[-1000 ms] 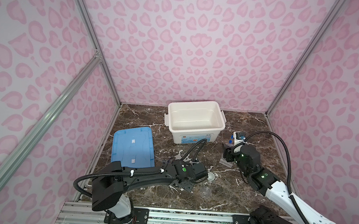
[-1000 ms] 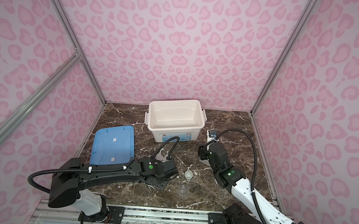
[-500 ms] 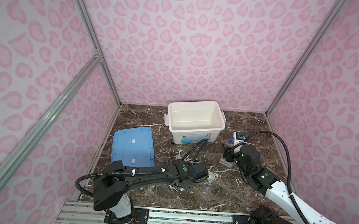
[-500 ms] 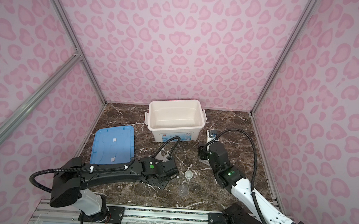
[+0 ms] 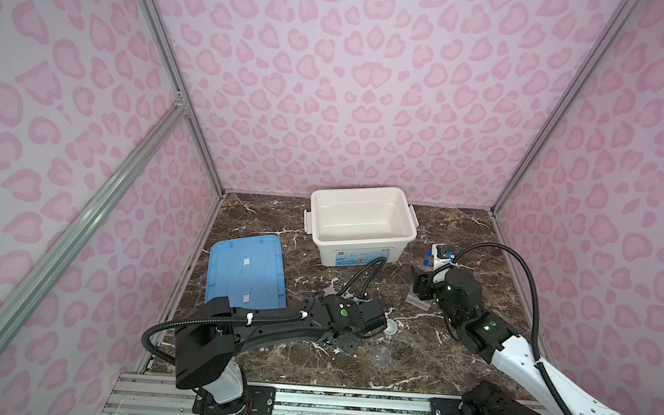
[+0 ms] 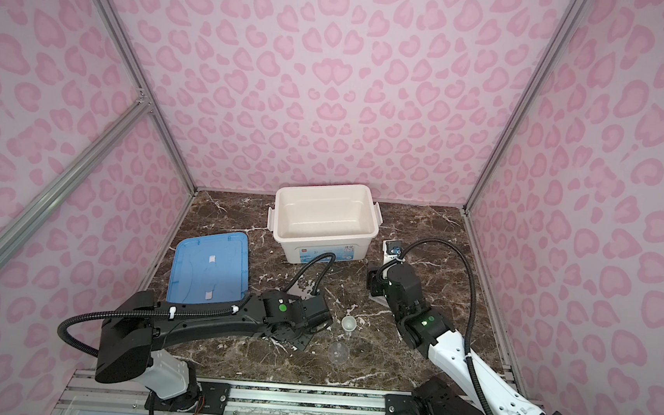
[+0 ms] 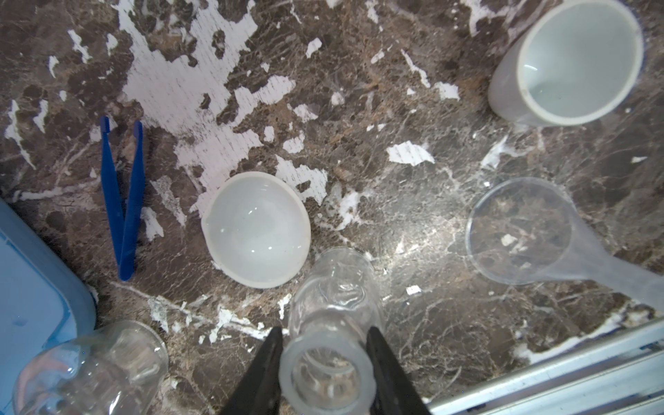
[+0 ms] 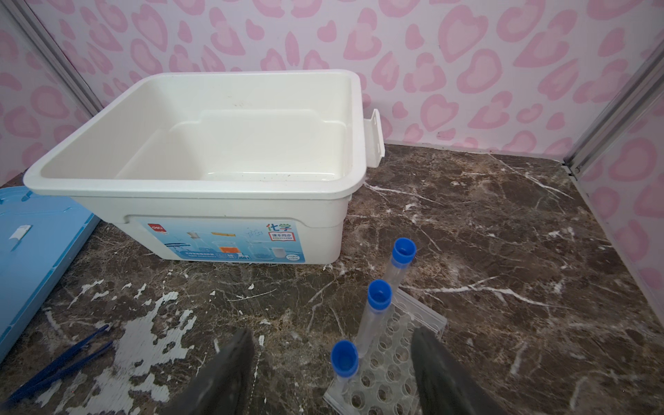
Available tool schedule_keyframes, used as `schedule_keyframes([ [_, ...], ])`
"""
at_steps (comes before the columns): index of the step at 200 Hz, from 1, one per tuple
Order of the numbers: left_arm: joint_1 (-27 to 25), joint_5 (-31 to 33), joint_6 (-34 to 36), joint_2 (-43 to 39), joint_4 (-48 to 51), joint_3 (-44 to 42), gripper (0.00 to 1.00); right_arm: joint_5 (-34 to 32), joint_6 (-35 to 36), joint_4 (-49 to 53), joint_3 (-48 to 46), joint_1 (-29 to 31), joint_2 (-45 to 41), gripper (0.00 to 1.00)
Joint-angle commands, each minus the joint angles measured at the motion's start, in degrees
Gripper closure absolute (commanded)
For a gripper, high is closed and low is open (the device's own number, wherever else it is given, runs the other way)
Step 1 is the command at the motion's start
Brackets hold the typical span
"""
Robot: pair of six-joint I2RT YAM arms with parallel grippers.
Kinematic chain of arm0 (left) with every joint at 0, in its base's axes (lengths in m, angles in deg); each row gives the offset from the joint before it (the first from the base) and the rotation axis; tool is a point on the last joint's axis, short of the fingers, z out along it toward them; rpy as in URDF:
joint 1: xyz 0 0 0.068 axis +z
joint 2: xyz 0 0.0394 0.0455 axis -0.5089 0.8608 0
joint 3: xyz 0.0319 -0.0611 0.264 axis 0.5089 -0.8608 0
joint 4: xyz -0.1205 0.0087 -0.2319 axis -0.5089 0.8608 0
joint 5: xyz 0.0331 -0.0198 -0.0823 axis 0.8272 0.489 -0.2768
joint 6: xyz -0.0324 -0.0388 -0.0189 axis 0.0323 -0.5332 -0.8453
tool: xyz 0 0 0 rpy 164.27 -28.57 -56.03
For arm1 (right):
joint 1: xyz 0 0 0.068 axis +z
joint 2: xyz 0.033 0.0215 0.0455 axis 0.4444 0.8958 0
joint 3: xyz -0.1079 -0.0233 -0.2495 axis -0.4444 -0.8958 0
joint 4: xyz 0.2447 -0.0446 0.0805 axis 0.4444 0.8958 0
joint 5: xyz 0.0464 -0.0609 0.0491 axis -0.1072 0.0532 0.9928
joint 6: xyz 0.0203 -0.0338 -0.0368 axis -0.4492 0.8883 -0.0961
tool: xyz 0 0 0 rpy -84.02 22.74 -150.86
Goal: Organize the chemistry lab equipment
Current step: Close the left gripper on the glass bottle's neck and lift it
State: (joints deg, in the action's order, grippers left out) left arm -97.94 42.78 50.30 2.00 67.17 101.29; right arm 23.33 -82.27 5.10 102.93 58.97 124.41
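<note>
Glass sits between the fingers of the left tool (image 7: 324,328): a small clear flask (image 7: 334,284) stands on the bench (image 7: 431,323) with its long axis running up toward the wrist, mouth uppermost. Both fingers lie against the rim of its neck. A second flask (image 7: 97,366) stands just beside that tool, next to a corner of the blue lid (image 7: 32,305). Just beyond the fingertips rests a shallow white bowl (image 7: 255,230), open side up. Past it to one side, the dark blue tweezers (image 7: 124,201) lie flat on the marble. Their long axis runs away from the tool, joined end nearer, the two tips pointing outward. On the opposite side is a clear funnel-shaped piece (image 7: 517,230), its stem pointing away from the bowl. Farthest out is a deeper white bowl (image 7: 571,61).

The right tool (image 8: 331,331) is spread wide and grips nothing. Three blue-capped test tubes (image 8: 379,294) stand caps up in a row in the clear holed rack (image 8: 395,345), the nearest one between the fingers. The rack's long axis runs away from the tool toward the white bin (image 8: 233,212), well beyond.
</note>
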Motion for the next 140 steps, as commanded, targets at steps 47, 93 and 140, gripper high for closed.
schedule_keyframes([
  [47,0.1,2.9,1.5,1.4,-0.1,2.8,0.69,-0.5,-0.1,0.6,-0.1,0.0,-0.1,0.29],
  [93,0.9,5.2,5.0,5.1,-0.5,8.3,0.7,-0.6,0.0,0.9,0.2,0.0,0.0,0.29],
  [140,4.0,5.3,10.3,8.6,-2.0,12.2,0.7,-1.0,0.2,1.1,0.2,-0.1,-0.8,0.29],
])
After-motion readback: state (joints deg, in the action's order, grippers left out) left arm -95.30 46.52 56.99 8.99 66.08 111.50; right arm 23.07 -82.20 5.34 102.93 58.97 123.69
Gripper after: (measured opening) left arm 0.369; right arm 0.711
